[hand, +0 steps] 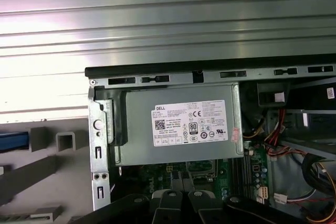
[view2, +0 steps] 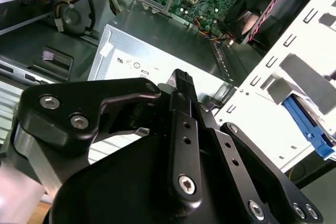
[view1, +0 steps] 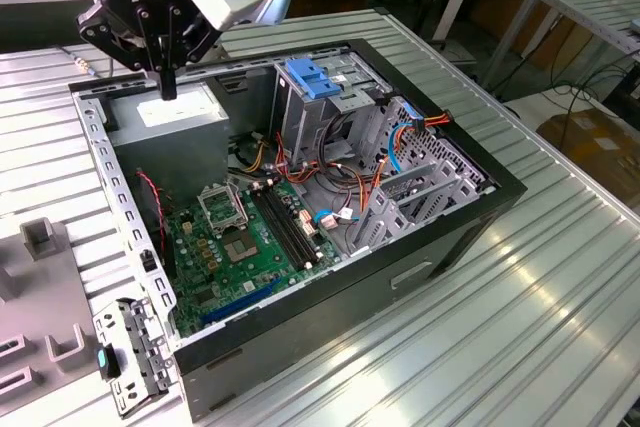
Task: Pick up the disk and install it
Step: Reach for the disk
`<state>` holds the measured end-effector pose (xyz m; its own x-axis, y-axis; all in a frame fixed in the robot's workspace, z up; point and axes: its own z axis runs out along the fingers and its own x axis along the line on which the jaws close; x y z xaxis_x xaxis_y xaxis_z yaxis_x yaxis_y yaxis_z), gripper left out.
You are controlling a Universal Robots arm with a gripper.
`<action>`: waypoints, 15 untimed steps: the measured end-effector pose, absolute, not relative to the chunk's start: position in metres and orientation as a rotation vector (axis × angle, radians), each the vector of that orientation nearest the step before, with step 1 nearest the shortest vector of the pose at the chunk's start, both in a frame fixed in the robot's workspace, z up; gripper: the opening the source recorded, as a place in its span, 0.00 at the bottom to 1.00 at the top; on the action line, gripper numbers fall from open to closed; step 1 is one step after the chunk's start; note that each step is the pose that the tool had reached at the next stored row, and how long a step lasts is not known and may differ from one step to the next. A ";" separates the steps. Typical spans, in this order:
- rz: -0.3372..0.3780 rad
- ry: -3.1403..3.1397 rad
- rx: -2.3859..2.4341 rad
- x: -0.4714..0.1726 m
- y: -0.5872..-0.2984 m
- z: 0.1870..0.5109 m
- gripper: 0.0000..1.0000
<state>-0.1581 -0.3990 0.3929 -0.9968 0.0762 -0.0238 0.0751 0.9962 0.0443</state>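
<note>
Black fingers of the gripper are pressed together with nothing between them. The second wrist view agrees: the 2 fingertips meet in 1 narrow point.

From my seat, the gripper hangs over the grey power-supply box, which sits in the corner of the open computer case toward the exterior view's left. The tip overlaps the box's white sticker, but I cannot tell whether it touches the box or hovers just above it.

The disk is outside the case, on the pale fixture plate that lies on the ribbed metal table beside the case wall. What I see of it is a blue edge in the first wrist view and a blue strip in the second wrist view, which I take for its plastic frame. It is well apart from the gripper.

Inside the case, the green motherboard lies flat. The wide blue latch plate sits on top of the drive cage.
</note>
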 end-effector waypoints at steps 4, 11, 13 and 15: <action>0.068 3.113 0.118 -0.161 -0.399 0.393 0.11; 0.068 3.113 0.118 -0.169 -0.399 0.393 0.11; 0.068 3.113 0.118 -0.170 -0.399 0.393 0.11; 0.068 3.113 0.118 -0.172 -0.399 0.393 0.11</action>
